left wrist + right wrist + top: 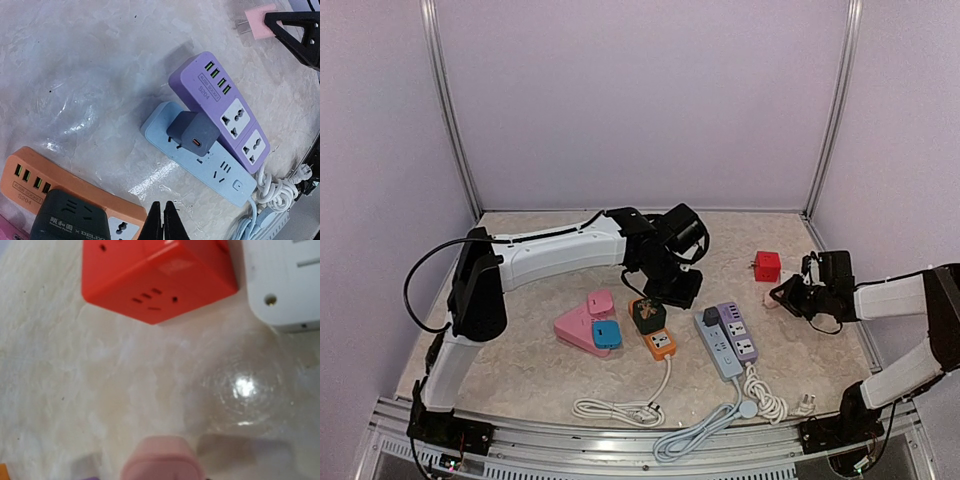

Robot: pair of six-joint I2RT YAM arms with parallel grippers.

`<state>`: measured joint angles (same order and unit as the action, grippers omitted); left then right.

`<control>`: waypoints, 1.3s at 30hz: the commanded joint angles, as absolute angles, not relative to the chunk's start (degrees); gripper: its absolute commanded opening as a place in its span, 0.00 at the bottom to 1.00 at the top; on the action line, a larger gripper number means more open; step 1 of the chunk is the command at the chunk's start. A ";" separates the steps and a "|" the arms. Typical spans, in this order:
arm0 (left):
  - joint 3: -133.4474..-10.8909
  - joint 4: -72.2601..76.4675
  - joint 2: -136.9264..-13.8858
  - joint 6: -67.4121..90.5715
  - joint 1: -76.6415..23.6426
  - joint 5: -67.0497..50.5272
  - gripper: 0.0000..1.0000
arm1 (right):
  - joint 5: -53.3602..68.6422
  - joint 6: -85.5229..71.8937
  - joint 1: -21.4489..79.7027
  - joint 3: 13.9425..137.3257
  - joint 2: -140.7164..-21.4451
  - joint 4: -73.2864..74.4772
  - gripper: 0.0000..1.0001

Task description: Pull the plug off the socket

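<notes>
On the right side of the table (540, 370), a pink plug (259, 22) is being held by the right gripper (782, 296), whose fingers are being kept clamped on its body. Its two prongs are being shown bare, out of every socket and apart from every strip.

- Red cube (767, 266): a socket block, being seen just beyond the pink plug from the right wrist, not touching it.
- Left gripper (672, 292): fingertips are being pressed together with nothing between them, and are being held above the table between the orange strip and the blue strip.
- Blue strip (220, 170): is being occupied by a grey charger (192, 132), plugged in near its far end.
- Purple strip (220, 100): is lying alongside the blue strip and touching it, with its outlets being left free.
- Orange strip (660, 343): is being occupied by a green adapter (649, 315), seated upright at its far end.
- Pink block (578, 328): is being topped by a small blue block (606, 334), left of the orange strip.
- White cords (620, 408): are lying coiled near the front edge.
</notes>
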<state>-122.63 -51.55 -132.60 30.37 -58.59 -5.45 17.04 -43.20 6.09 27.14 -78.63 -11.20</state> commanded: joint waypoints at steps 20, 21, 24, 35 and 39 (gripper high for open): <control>-116.22 -49.77 -127.24 30.98 -58.72 -3.83 0.03 | 9.45 -36.12 4.77 28.75 -75.11 -0.45 0.65; -115.84 -49.58 -126.99 31.09 -58.70 -3.84 0.04 | 8.84 -35.60 4.83 29.15 -74.27 1.11 0.66; -114.87 -49.14 -126.42 31.37 -58.65 -3.84 0.03 | 7.32 -33.81 5.55 30.92 -72.16 5.28 0.69; -113.65 -48.70 -125.45 31.90 -58.55 -3.08 0.03 | -1.67 -31.48 19.99 40.03 -71.05 16.41 0.61; -113.11 -48.62 -124.91 32.07 -58.17 -2.65 0.03 | -4.35 -32.38 26.87 43.75 -73.51 18.44 0.59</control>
<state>-114.34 -49.28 -127.87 31.53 -58.54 -3.86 0.25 -32.36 21.69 40.34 -71.48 13.56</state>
